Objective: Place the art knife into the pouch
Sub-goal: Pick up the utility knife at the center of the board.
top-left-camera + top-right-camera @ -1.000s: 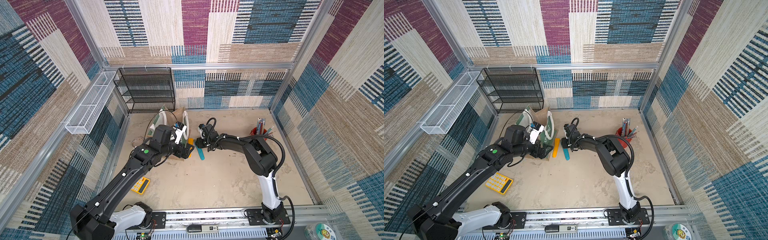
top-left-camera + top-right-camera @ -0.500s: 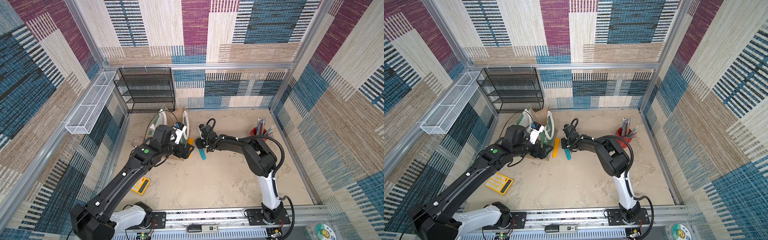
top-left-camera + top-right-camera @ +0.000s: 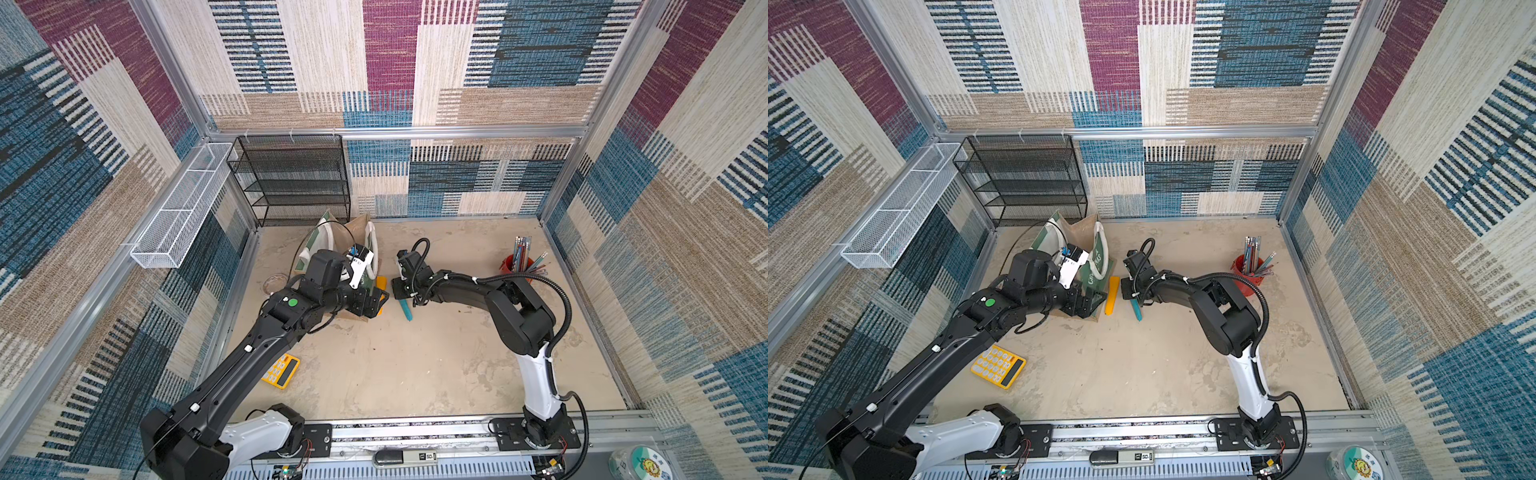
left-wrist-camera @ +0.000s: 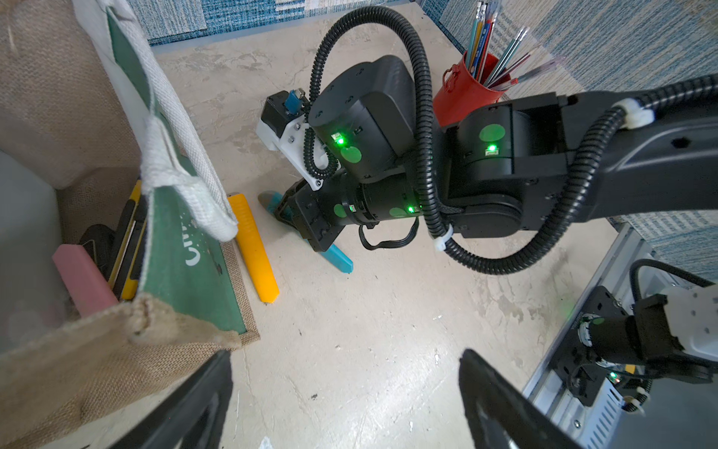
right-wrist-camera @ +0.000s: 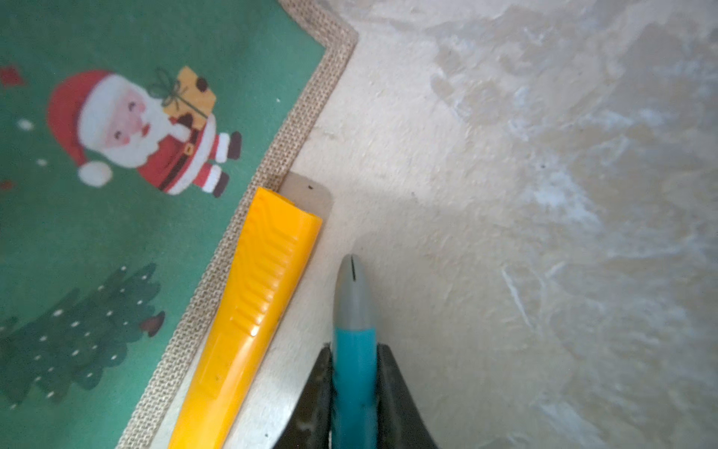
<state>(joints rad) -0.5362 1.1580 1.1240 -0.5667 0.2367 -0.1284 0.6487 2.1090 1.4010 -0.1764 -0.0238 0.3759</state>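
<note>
Currently, item: art knife point(image 5: 353, 311), teal with grey tip, lying on the tabletop point(image 3: 415, 365) just beside a yellow cutter point(image 4: 254, 248), near but outside the pouch point(image 4: 182, 280); right gripper point(image 5: 354, 361) pinched onto its handle; left gripper point(image 4: 345, 361) spread wide and empty by the pouch corner; status, by judgement: grasp made, lift and drop into the pouch outstanding.

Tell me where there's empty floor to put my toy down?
Bare patch: the middle, between the calculator, the right arm and the front rail. Another: at the back, between the pouch and the red pen cup. Crowded: beside the pouch, around the yellow knife, the teal knife and the right gripper.
</note>
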